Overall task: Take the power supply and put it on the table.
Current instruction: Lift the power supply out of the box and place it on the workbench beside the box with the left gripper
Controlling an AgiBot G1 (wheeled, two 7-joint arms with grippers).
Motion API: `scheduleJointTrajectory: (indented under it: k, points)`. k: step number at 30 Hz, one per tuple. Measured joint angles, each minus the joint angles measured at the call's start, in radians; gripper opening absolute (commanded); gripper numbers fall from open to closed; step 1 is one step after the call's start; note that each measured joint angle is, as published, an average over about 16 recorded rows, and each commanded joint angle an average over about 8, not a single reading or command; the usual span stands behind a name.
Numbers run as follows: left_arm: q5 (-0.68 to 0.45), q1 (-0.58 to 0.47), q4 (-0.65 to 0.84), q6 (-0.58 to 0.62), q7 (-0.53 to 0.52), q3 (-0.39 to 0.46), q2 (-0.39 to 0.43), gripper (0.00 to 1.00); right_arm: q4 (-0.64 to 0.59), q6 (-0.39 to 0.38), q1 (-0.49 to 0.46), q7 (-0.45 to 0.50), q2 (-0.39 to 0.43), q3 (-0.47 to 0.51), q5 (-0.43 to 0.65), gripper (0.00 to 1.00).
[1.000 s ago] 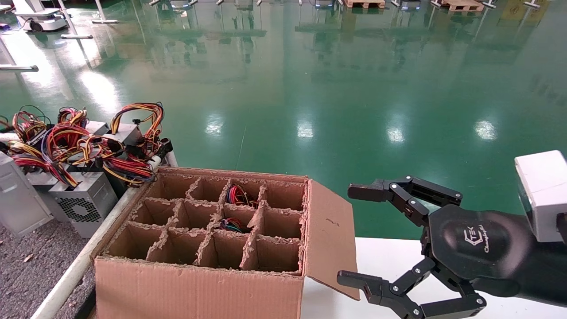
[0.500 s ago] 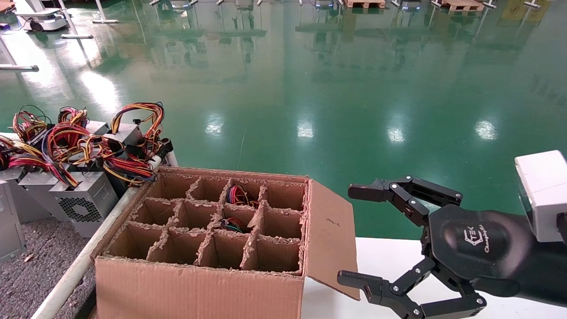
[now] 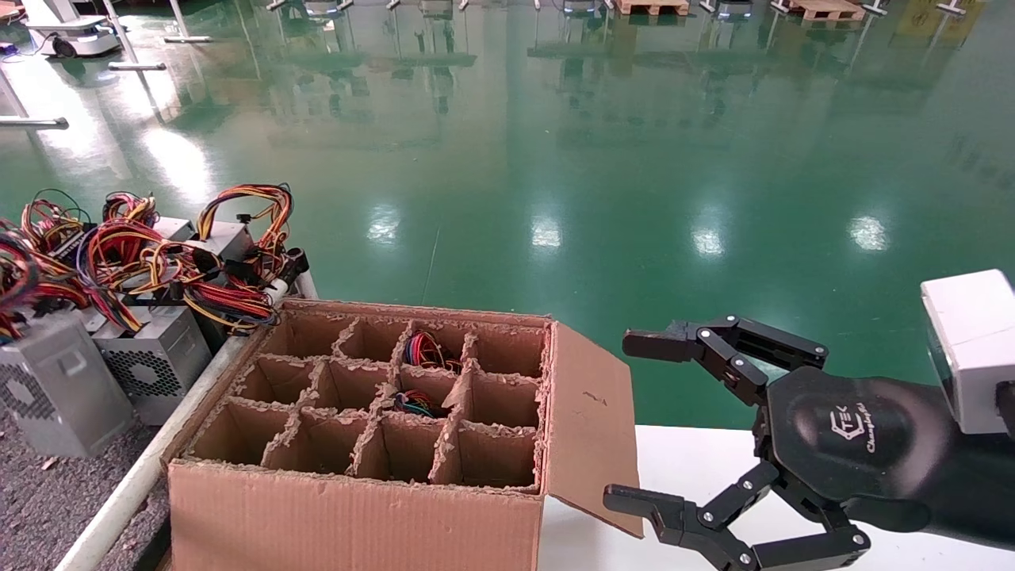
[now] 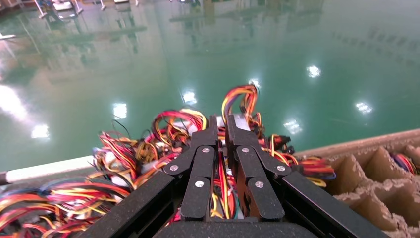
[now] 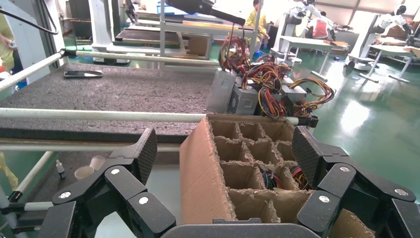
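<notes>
The power supply (image 3: 59, 392) is a grey box with a perforated face at the far left of the head view, low over the dark speckled table (image 3: 40, 507). Its red, yellow and black wires (image 3: 16, 285) rise out of that view. In the left wrist view, my left gripper (image 4: 221, 124) is shut on these wires (image 4: 218, 173). The right wrist view shows the same box (image 5: 220, 91) under its wire bundle (image 5: 233, 49), beside the pile. My right gripper (image 3: 626, 420) stands open over the white tabletop, right of the carton, holding nothing.
Several other power supplies (image 3: 155, 361) with tangled wires (image 3: 230, 301) are piled at the table's far end. A white rail (image 3: 135, 476) edges the table. The brown divided carton (image 3: 357, 507) stands beside it, with wires in two compartments (image 3: 424, 349). The white tabletop (image 3: 698, 460) lies right.
The grey box at the far left slid out of the head view, then came back turned, with its perforated face showing. The right arm has not moved.
</notes>
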State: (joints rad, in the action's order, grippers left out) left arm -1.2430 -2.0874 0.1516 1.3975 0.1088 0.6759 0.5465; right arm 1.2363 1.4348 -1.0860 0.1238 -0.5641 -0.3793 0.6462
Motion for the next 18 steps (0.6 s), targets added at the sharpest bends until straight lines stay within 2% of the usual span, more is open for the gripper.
scheduleJointTrajectory:
  k: [18]
  points:
    - [0.055, 0.086, -0.019, -0.034, 0.072, -0.044, 0.015, 0.0, 0.0, 0.0, 0.0, 0.0, 0.0, 0.0, 0.0, 1.0]
